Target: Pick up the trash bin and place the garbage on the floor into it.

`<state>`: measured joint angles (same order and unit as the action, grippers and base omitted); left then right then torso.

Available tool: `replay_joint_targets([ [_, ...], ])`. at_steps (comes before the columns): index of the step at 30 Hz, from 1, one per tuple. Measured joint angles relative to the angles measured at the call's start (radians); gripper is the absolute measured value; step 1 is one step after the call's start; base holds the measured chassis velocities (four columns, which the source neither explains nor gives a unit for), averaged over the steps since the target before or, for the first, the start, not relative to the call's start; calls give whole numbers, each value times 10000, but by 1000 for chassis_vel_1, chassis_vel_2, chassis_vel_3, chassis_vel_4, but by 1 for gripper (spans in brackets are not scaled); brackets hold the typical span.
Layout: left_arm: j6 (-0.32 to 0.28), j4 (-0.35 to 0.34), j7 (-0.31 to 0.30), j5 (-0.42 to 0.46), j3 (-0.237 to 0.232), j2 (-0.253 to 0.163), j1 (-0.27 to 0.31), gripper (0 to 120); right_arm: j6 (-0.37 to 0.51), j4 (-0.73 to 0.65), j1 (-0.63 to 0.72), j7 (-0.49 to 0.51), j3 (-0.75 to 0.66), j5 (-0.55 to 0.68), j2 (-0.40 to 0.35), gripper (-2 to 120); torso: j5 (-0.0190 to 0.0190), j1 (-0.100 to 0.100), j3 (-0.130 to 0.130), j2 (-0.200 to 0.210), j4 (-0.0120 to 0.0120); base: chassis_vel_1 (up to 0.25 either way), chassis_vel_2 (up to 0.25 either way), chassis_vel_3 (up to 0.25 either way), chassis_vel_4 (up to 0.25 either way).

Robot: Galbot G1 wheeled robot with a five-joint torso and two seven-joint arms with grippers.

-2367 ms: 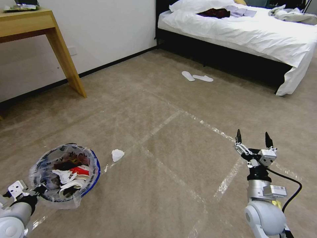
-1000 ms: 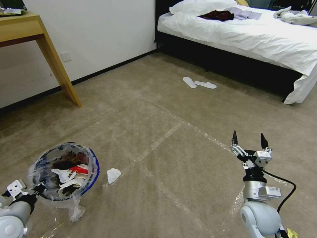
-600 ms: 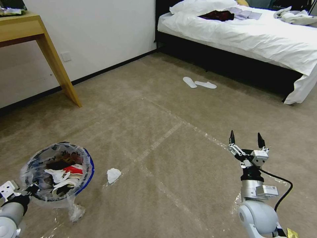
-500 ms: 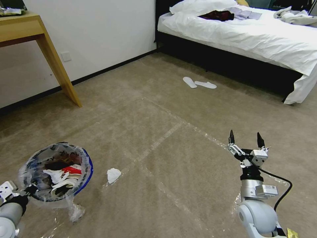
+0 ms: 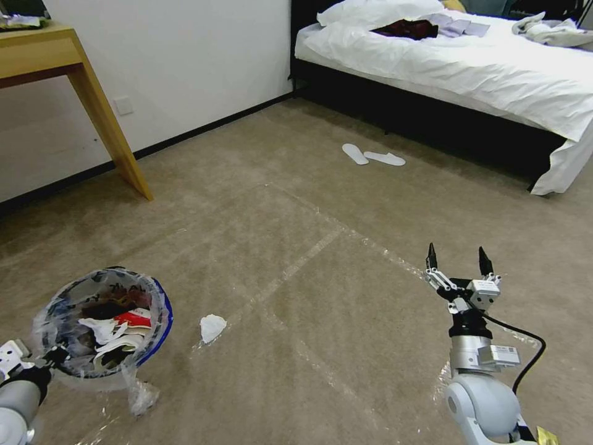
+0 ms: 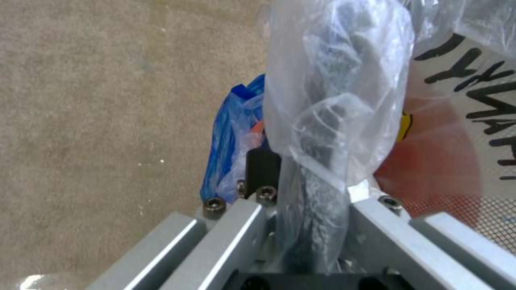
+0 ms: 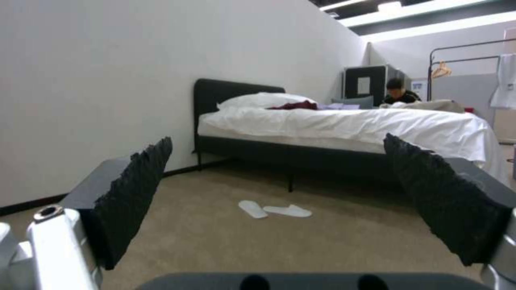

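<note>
The trash bin [image 5: 159, 309], red and blue with a crinkly clear lettered bag, hangs low at the near left, holding white paper and a red wrapper. My left gripper [image 5: 48, 358] is shut on its near rim. In the left wrist view, the left gripper [image 6: 293, 169] clamps the bag-covered rim of the trash bin [image 6: 446, 161]. One piece of garbage, a crumpled white tissue [image 5: 212, 326], lies on the floor [image 5: 309, 247] just right of the bin. My right gripper [image 5: 456, 259] stands open and empty, fingers pointing up, at the near right. The right gripper [image 7: 277, 143] faces the bed.
A wooden desk leg [image 5: 114, 136] stands at the far left by the wall. A bed [image 5: 463, 68] fills the far right, with white slippers [image 5: 372, 156] on the carpet before it. Clear tape strips [image 5: 302, 262] cross the carpet. Some crumpled clear plastic lies on the floor below the bin.
The view shifted before one second ago. Since then the left gripper has carried the bin a little left and down, and the right gripper has drifted slightly left. The tissue has stayed put.
</note>
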<state>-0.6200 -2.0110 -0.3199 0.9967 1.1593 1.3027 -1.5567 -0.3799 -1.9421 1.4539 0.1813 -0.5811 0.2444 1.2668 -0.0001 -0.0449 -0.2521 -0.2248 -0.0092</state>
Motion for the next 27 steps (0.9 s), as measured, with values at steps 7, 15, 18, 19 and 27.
replay_joint_targets([
  [7, 0, 0, 8, -5, -23, 8, -4, 0, -15, -16, 26, -11, -11, 0, -43, 100, 0, 0, 0, 0, 0, -16, 13, 14, -8],
  [15, 1, -4, 23, -23, -55, 59, -4, 0, -16, -53, 32, -17, -17, -8, -52, 100, 0, 0, -2, 0, 0, -51, 68, 57, -64],
  [18, 2, -10, 25, -32, -86, 93, 4, 0, -16, -56, 24, -18, -18, -9, -69, 100, 0, 0, -2, 0, 1, -63, 54, 64, -58],
  [19, 3, -17, 25, -37, -99, 100, 5, 0, -17, -55, 16, -18, -16, -9, -81, 100, 0, 0, -2, 0, 0, -55, 53, 65, -63],
  [27, 6, -56, 25, -37, -68, 143, -3, 0, -17, 1, -58, -18, 47, -11, -94, 100, 0, -1, -2, 1, -1, -32, 20, 21, -29],
])
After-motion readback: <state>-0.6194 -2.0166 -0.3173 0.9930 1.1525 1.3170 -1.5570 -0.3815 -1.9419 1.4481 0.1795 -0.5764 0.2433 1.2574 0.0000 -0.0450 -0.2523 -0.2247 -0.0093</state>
